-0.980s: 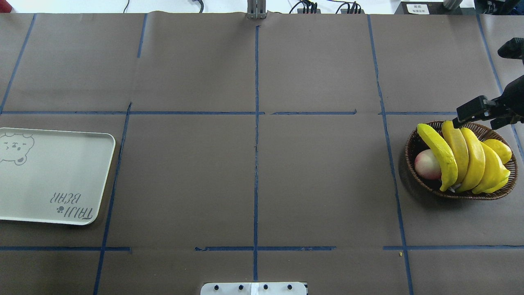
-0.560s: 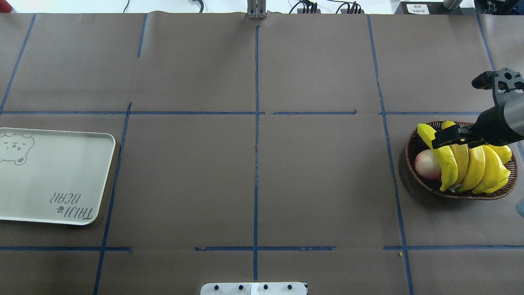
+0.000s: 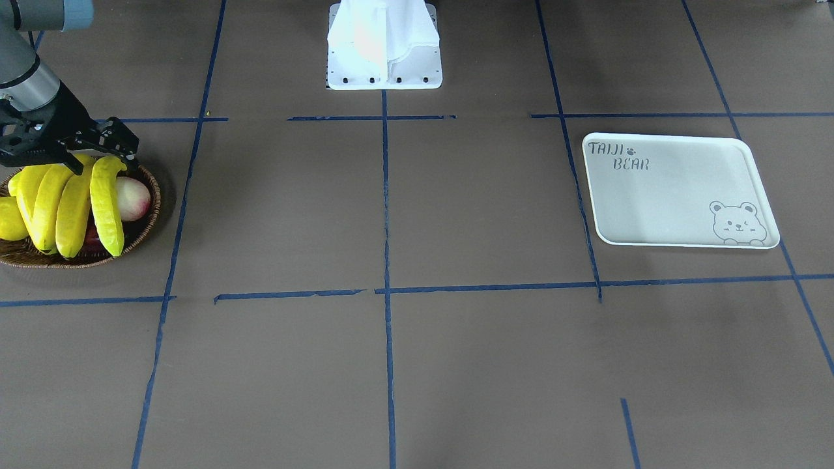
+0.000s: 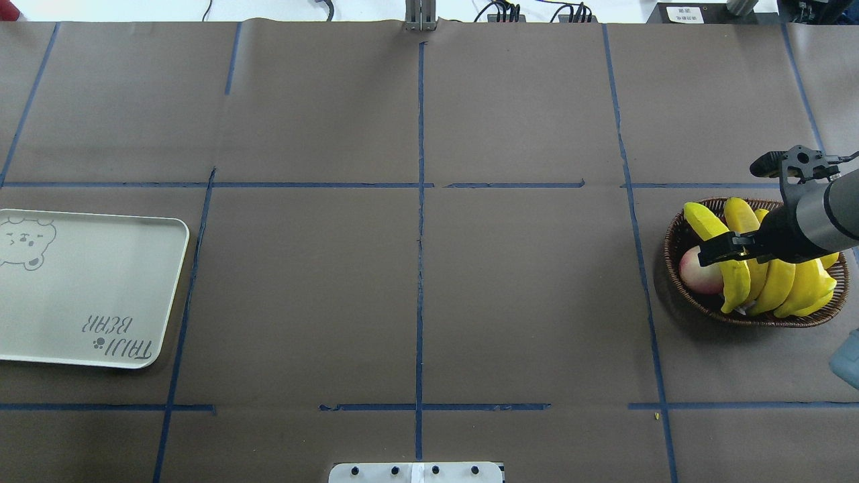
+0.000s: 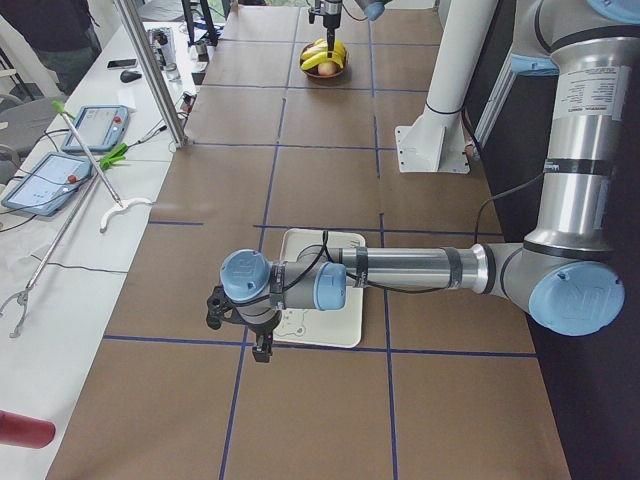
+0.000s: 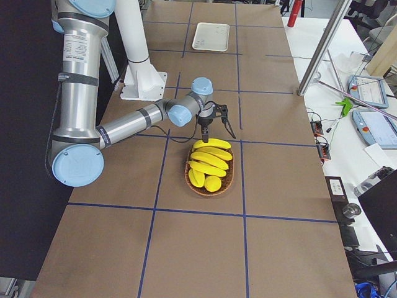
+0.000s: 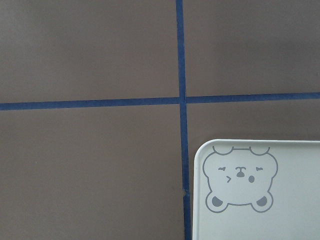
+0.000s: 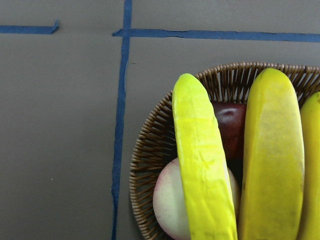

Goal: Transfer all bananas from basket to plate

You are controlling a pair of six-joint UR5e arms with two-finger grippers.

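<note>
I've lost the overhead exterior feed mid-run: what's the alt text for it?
The right hand, open, is over the leftmost of four bananas piled in a wicker basket at the view's right edge, with a pink round fruit beside them. The white bear-print plate at the far left holds nothing yet.

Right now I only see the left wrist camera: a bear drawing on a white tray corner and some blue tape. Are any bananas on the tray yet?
Observer: No. The plate has nothing on it, and all four bananas lie in the basket.
Operator: Is an arm going for one?
Observer: Yes. The right gripper hangs open just over the bananas' ends, with nothing gripped yet.
Operator: Is there other fruit in there too?
Observer: Yes. A pinkish peach sits beside the outermost banana, and a dark red apple lies lower down between the bananas.
</note>
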